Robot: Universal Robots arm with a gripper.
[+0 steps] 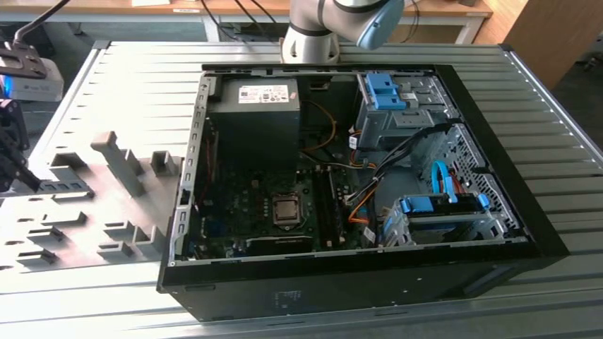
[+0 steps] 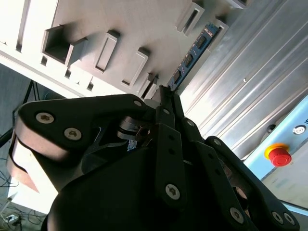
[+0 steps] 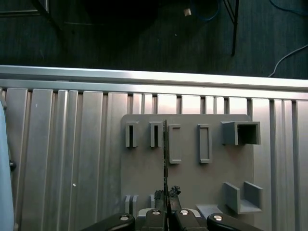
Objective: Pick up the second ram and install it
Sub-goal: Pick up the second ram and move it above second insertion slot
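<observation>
Grey slotted holder (image 3: 144,173) lies flat on the ribbed metal bench (image 3: 86,159), and your hand (image 3: 166,195) sits right over it, both fingers pressed together on the second ram (image 3: 165,154). The first wrist view gives you the stick edge-on, a thin dark line running out from the fingertips between two of the holder's upright slots. The second wrist view shows its blue-green face with dark chips (pinched at the near end, far end reaching toward a slot block). It's not seated in the holder but held clear above it. In the exterior view the open computer case (image 1: 282,300) lies on its side on the bench with the motherboard (image 1: 254,201) exposed. The holder is just beside it on the exterior view's left, and the arm base (image 1: 311,32) stands beyond the case.
</observation>
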